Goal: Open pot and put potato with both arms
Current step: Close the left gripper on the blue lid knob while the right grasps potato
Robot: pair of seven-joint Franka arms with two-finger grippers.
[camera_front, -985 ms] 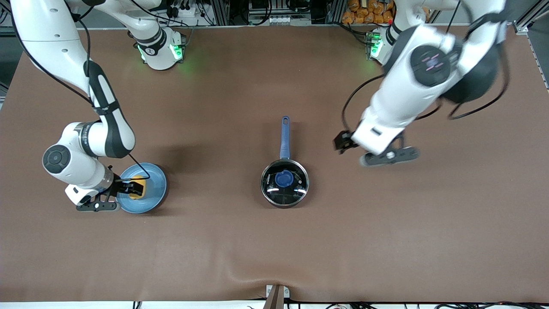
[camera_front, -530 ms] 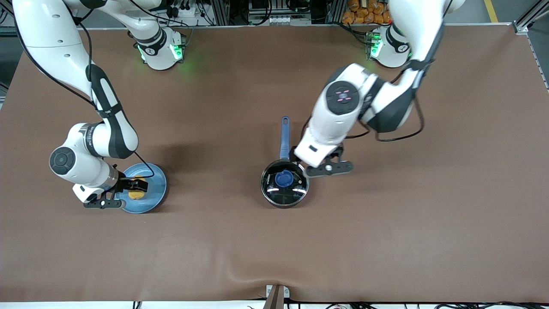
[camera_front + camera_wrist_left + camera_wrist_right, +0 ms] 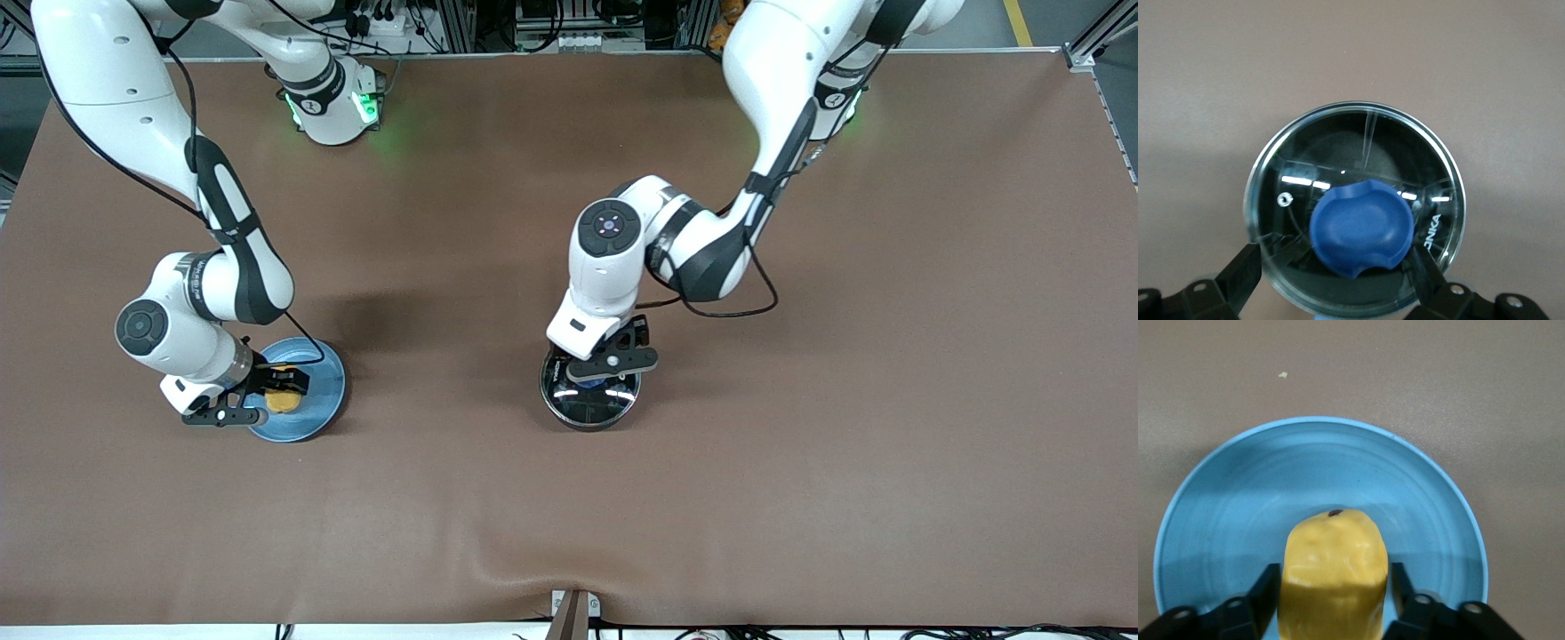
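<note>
Black pot [image 3: 590,398] sits at centre frame in the front view, lid [image 3: 589,402] on; its handle is hidden under the left arm. Left wrist view: left gripper [image 3: 1338,280] fingers apart around the lid's blue knob [image 3: 1362,229]. Right wrist view: right gripper [image 3: 1335,600] closing on the potato [image 3: 1335,577], lengthwise between the fingers, on the blue plate [image 3: 1238,493].

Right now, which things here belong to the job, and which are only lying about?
Job: pot, lid on it, potato, left gripper, right gripper.
Lying about: plate under the potato, crumb.
</note>
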